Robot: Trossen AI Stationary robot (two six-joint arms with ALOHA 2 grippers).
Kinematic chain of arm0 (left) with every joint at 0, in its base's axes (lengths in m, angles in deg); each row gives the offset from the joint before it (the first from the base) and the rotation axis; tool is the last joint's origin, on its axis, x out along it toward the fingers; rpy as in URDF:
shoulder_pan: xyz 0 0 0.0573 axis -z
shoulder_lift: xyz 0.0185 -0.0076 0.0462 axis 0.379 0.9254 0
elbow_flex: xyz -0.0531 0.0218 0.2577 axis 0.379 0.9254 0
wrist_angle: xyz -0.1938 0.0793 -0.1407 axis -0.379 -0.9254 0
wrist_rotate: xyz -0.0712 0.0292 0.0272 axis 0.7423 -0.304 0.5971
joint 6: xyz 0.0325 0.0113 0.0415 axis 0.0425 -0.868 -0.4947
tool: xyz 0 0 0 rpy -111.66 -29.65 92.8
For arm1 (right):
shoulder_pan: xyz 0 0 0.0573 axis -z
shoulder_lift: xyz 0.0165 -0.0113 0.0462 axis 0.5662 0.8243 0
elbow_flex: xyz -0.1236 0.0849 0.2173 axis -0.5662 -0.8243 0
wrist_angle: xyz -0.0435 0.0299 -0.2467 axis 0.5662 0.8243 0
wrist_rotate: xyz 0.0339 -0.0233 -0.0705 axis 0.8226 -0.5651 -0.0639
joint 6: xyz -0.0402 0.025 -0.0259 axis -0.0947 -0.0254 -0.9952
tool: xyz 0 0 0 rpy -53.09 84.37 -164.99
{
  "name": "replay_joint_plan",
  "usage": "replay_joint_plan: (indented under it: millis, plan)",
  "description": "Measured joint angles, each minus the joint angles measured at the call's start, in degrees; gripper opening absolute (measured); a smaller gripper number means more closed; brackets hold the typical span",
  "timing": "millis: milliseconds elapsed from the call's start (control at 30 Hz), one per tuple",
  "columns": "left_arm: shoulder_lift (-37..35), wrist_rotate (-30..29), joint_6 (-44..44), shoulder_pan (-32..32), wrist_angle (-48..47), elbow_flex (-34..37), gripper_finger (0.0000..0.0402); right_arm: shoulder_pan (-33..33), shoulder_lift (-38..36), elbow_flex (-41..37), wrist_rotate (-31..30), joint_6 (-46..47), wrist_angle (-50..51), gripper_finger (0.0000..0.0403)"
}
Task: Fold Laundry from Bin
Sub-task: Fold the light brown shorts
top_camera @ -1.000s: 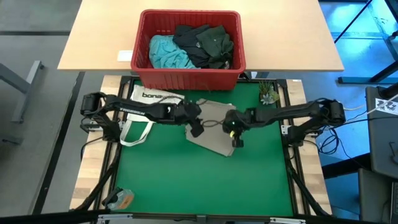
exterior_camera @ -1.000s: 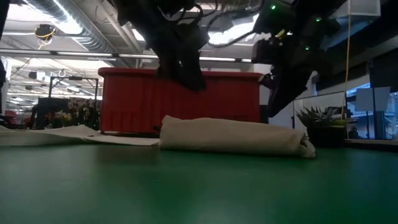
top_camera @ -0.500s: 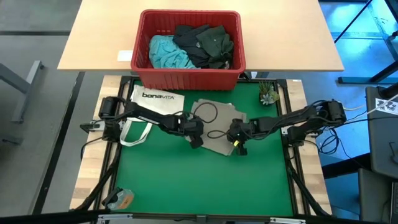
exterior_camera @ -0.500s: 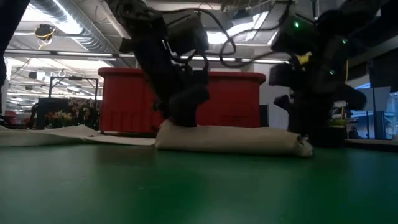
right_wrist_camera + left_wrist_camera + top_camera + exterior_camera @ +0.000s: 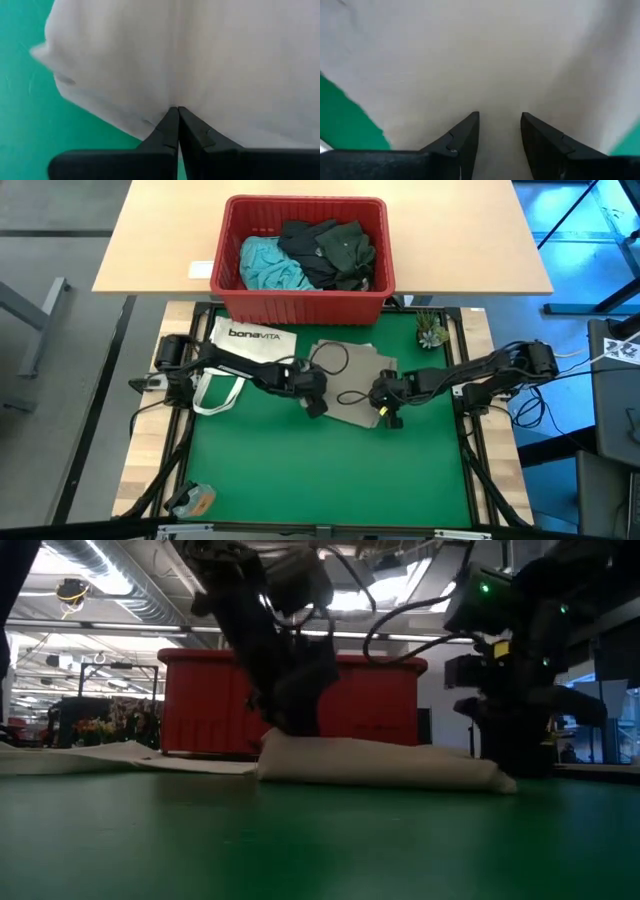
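From above, the folded khaki garment (image 5: 350, 380) lay on the green counter (image 5: 320, 470) before the red bin (image 5: 305, 305), its long axis running diagonally. Only the wrist views showed the jaws: the left gripper (image 5: 500, 131) stood parted, pressing the cloth; the right gripper (image 5: 178, 125) was closed at the cloth's edge.

A light wood table (image 5: 150, 240) is seen at far side; grey floor (image 5: 50, 430) on left; ceiling ducts (image 5: 110, 585) w/ lamps overhead.
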Motion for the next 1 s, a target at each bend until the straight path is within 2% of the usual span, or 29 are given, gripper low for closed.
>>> replay_joint_plan:
  millis: [167,367,567,800,1000]
  plan:
    - [-4.63,-0.17,-0.23,-0.02,-0.60,0.02,0.0141,0.00,-2.43,4.44,-4.18,0.00,5.48,0.0007]
    - [-10.26,-1.02,-1.94,-0.16,-0.62,0.02,0.0141,0.00,-3.30,5.35,-3.04,0.00,0.64,0.0007]
    - [-14.81,-3.82,-3.45,-0.47,-0.21,0.02,0.0141,0.00,-0.21,5.34,-2.89,-0.02,-2.31,0.0007]
    - [-18.12,-3.91,-3.48,-0.90,0.10,0.02,0.0141,0.31,4.98,5.34,-8.62,-2.11,-3.37,0.0007]
    - [-18.05,-4.21,-3.50,-0.90,0.30,0.00,0.0141,4.39,7.57,5.34,-12.16,-3.81,-5.19,0.0007]
